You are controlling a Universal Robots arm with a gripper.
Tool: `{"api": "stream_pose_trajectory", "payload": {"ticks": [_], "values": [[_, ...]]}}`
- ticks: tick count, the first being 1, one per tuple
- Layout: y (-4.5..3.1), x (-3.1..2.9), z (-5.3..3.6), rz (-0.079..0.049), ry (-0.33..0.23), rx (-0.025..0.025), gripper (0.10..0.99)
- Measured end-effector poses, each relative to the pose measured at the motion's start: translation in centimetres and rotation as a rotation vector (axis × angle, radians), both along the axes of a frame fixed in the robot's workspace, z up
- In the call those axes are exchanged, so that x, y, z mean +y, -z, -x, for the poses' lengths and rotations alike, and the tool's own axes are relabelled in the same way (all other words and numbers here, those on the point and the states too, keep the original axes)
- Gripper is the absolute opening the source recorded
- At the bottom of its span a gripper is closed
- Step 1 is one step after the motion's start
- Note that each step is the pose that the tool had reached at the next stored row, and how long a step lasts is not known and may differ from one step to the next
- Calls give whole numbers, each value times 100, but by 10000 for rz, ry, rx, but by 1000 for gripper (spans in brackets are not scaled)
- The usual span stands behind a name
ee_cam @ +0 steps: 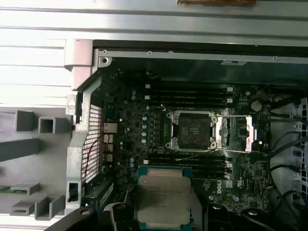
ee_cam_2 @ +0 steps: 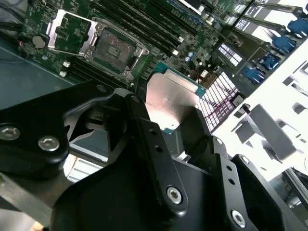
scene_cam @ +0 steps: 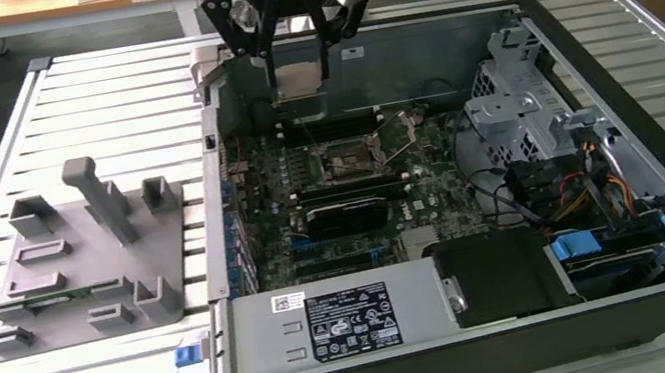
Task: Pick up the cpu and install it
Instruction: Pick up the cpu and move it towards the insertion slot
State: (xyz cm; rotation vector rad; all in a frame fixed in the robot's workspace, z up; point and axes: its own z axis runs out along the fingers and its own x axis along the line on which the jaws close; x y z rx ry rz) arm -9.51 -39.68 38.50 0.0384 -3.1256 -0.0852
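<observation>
We see the gripper (scene_cam: 295, 59) clamped on the cpu (scene_cam: 298, 81), held above the motherboard (scene_cam: 442, 193). Below, the socket (scene_cam: 348, 158) lies open, lid (ee_cam: 236, 132) flipped aside, memory slots (ee_cam: 187, 91) flanking it.

Open black computer case (scene_cam: 498, 362) on slatted metal table (scene_cam: 114, 91), green motherboard (scene_cam: 438, 187) inside, labelled silver power supply (scene_cam: 328, 324) and grey drive cage (scene_cam: 515, 100) too, grey plastic holder (scene_cam: 77, 280) beside case at exterior view's left.

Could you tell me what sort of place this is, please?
Likely a robotics lab: an open computer case lies on a slatted table beside a grey fixture, a desk stands behind, and the gripper holds the cpu over the case.
</observation>
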Motion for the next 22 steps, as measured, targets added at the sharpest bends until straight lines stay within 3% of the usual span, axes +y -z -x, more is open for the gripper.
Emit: {"api": "stream_pose_trajectory", "payload": {"ticks": [22], "values": [[20, 24, -389, -1, 0, -1, 529]]}}
